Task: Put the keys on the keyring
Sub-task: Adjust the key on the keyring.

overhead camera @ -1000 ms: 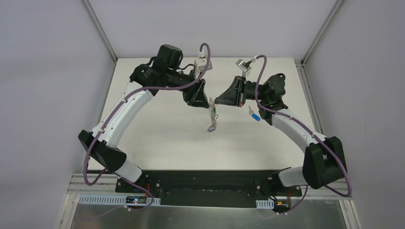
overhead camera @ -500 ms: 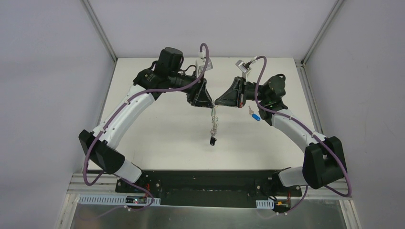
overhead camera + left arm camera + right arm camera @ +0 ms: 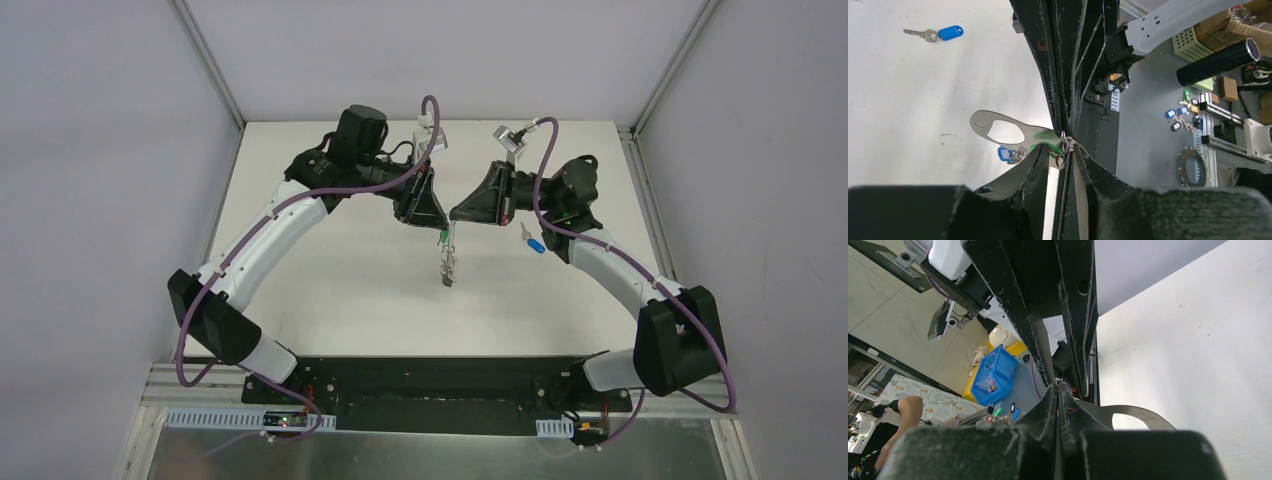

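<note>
Right gripper (image 3: 455, 214) clenched on the keyring (image 3: 449, 262), which hangs from its tips over mid-table, black tag (image 3: 447, 283) lowest. Left gripper (image 3: 437, 222) tip-to-tip with it, green key (image 3: 441, 238) at its nearly closed fingers; can't tell if pinched. Blue key (image 3: 533, 241) lies on the table (image 3: 330, 270) beside the right arm.

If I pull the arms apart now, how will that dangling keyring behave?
The keyring hangs straight down in small links below the right gripper, so it is probably floppy and would swing. It looks thin and light, so any tug likely drags it along.
</note>
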